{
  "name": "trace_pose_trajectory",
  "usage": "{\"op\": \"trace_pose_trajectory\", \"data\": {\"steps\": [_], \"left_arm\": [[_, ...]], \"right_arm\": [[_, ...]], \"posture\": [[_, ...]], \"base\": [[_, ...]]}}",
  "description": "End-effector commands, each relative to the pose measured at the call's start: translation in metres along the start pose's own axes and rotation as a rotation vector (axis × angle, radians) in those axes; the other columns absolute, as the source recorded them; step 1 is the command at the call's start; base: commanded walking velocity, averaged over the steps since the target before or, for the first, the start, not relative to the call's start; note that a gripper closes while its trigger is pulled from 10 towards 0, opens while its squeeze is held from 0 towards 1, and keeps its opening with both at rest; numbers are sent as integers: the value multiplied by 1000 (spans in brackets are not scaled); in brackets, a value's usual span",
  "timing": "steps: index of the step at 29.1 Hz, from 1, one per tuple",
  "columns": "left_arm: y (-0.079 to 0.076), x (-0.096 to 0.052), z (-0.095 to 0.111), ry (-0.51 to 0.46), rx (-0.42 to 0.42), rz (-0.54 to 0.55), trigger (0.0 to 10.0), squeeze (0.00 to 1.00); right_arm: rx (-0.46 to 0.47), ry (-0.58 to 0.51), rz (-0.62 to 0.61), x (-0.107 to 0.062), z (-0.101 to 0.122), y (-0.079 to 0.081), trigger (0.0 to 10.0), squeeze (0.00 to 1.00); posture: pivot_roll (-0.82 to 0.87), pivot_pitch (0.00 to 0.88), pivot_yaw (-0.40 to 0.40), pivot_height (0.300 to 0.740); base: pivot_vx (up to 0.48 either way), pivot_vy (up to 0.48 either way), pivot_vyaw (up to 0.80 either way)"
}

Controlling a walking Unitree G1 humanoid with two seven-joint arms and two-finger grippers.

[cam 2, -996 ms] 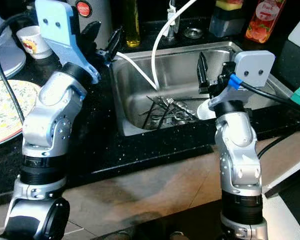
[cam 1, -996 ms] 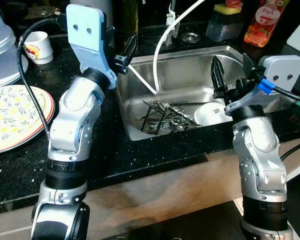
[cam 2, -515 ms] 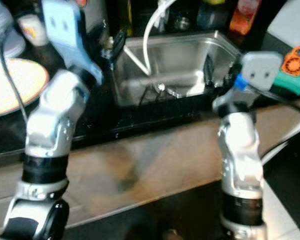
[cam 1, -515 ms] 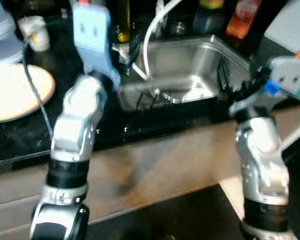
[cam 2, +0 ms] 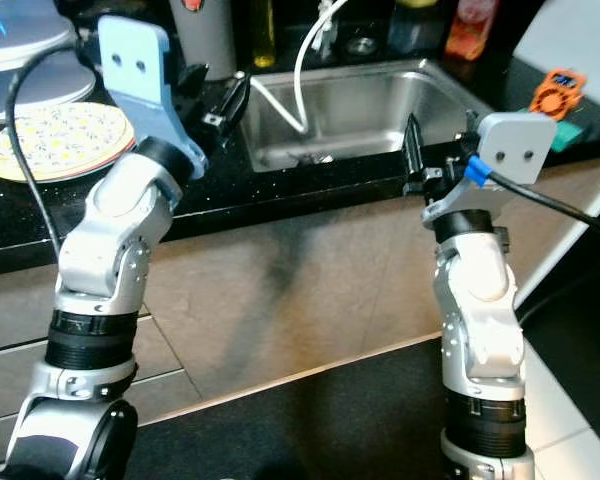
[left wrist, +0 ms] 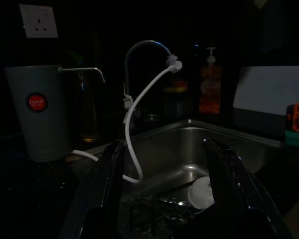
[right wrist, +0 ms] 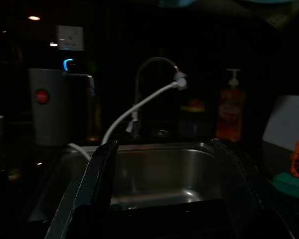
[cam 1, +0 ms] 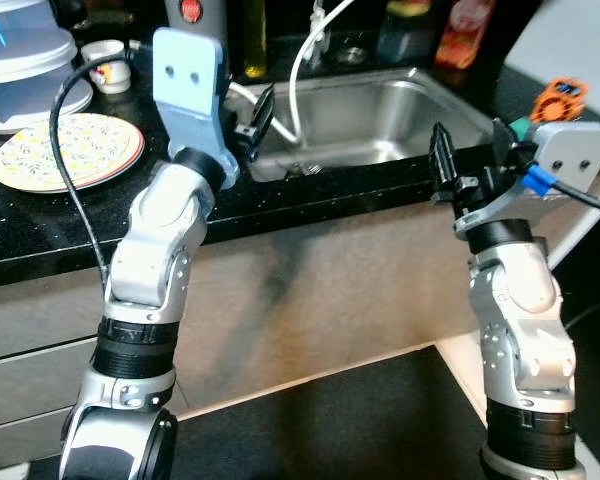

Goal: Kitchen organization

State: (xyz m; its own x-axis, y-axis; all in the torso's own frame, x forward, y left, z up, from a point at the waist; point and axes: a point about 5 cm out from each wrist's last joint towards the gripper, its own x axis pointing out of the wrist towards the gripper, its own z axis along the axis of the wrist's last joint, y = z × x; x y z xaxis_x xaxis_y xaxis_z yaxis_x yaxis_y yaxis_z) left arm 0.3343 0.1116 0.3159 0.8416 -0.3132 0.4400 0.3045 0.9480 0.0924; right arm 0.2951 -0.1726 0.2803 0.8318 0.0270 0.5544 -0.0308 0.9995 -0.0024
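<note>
Sink point(cam 1: 450, 105) — cutlery point(left wrist: 154, 208), white bowl point(left wrist: 201, 191)

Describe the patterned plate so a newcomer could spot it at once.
Start at the steel sink set in the black counter and look along the counter to the robot's left, past the left gripper. The plate lies flat there, in front of stacked plastic containers and near a small white cup. It alone is cream, dotted all over with small floral marks and edged in orange.

A steel sink point(cam 1: 380, 105) set in the black counter point(cam 1: 50, 215) holds cutlery point(left wrist: 159, 209) and a white bowl point(left wrist: 202, 193).
</note>
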Motion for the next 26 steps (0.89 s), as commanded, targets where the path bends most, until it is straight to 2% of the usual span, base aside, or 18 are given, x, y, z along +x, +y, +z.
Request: {"op": "trace_pose_trajectory", "data": {"steps": [1,12,16,18,19,20,21,23,24,26], "left_arm": [[3,-1,-7,36,2,8,10000,0],[4,-7,-18,72,33,3,10000,0],[-10,-35,-30,112,-12,-219,10000,0],[0,-42,-37,157,31,-163,10000,0],[21,-44,-44,208,58,-21,10000,0],[52,-48,-51,276,65,174,10000,0],[52,-48,-51,276,65,174,10000,0],[83,-51,-49,293,59,325,10000,0],[104,-53,-43,290,56,415,10000,0],[110,-53,-41,288,56,437,10000,0]], "right_arm": [[9,1,6,0,1,2,10000,0],[12,17,13,-2,-3,3,10000,0],[-17,85,28,-14,-20,3,10000,0],[-26,120,27,-21,-27,1,10000,0],[-32,139,37,-24,-31,1,10000,0],[-35,158,50,-27,-35,2,10000,0],[-35,158,50,-27,-35,2,10000,0],[-21,152,58,-25,-34,5,10000,0],[-5,136,69,-20,-31,8,10000,0],[2,129,75,-19,-30,9,10000,0]], "posture": [[72,86,9,740],[73,89,12,740],[74,95,11,740],[74,95,11,740],[77,98,14,740],[77,98,14,740],[77,98,14,740],[88,100,7,740],[99,96,3,740],[99,96,3,740]], "base": [[0,0,0],[0,0,0],[0,0,0],[0,0,0],[0,0,0],[0,0,0],[0,0,0],[0,0,0],[0,0,0],[0,0,0]]}}
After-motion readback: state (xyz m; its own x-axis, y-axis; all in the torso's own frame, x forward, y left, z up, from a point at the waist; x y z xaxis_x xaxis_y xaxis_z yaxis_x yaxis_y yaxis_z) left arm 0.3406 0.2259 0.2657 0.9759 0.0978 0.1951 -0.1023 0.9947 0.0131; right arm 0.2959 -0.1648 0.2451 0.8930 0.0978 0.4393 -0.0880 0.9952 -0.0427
